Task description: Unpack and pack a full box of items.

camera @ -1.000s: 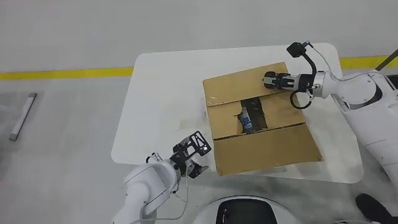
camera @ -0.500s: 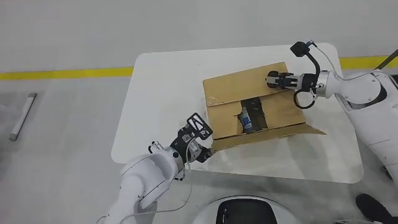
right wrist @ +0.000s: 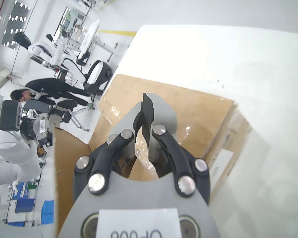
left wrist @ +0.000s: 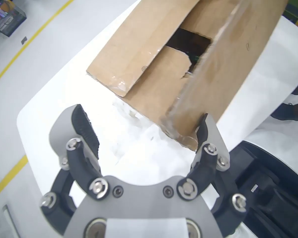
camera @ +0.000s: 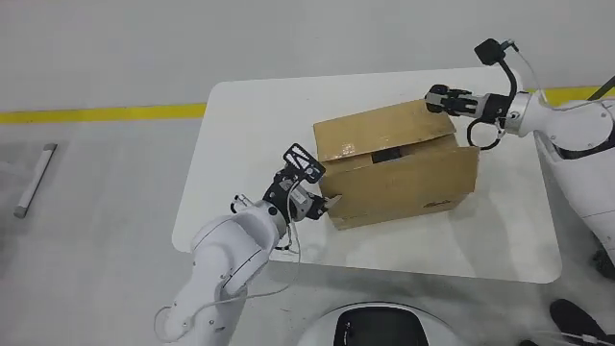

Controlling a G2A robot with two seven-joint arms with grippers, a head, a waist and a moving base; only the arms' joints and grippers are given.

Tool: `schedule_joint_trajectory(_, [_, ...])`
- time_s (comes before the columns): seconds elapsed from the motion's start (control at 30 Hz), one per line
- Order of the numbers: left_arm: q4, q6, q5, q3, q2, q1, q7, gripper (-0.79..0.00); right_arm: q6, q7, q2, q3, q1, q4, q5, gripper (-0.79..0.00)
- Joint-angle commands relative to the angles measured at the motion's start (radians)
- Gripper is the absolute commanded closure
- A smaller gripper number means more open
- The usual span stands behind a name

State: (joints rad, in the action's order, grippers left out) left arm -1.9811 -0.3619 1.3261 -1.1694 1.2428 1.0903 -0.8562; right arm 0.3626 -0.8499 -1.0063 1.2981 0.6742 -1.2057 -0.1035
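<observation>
- The box (camera: 394, 187) stands near the middle of the counter (camera: 240, 163). Its far flap (camera: 380, 130) lies over the top and its near flap (left wrist: 238, 50) is raised almost upright.
- The left hand (left wrist: 144, 120) is spread wide open, and only 1 finger (left wrist: 208, 137) touches the lower corner of the near flap. The flap is propped, not gripped, so it could slip off the finger and drop outward.
- The right hand (right wrist: 145, 107) is held at the far right corner of the far flap. Its fingers are pressed together and nothing is seen between them. If the far flap is not kept down, it may spring up before the near flap is laid over it.
- A dark gap (left wrist: 188, 43) is seen between the 2 flaps. The contents cannot be made out, but something standing tall inside could block the closing.
- If the box is pushed at 1 corner only, it may be turned or slid on the smooth counter.
</observation>
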Motion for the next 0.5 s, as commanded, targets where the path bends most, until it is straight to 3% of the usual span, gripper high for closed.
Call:
schedule_joint_trajectory(0.0, [0.054, 0.050, 0.042, 0.037, 0.007, -0.048, -0.033, -0.785, -0.026, 0.066, 0.006, 0.026, -0.003, 0.016, -0.053, 0.000])
schedule_joint_trajectory(0.2, [0.149, 0.149, 0.073, 0.102, 0.027, -0.131, -0.099, -0.785, -0.110, 0.177, 0.008, 0.011, 0.028, 0.073, -0.203, 0.000])
schedule_joint_trajectory(0.47, [0.175, 0.171, 0.080, 0.121, 0.037, -0.165, -0.116, -0.785, -0.102, 0.122, 0.012, -0.006, 0.103, 0.012, -0.212, 0.000])
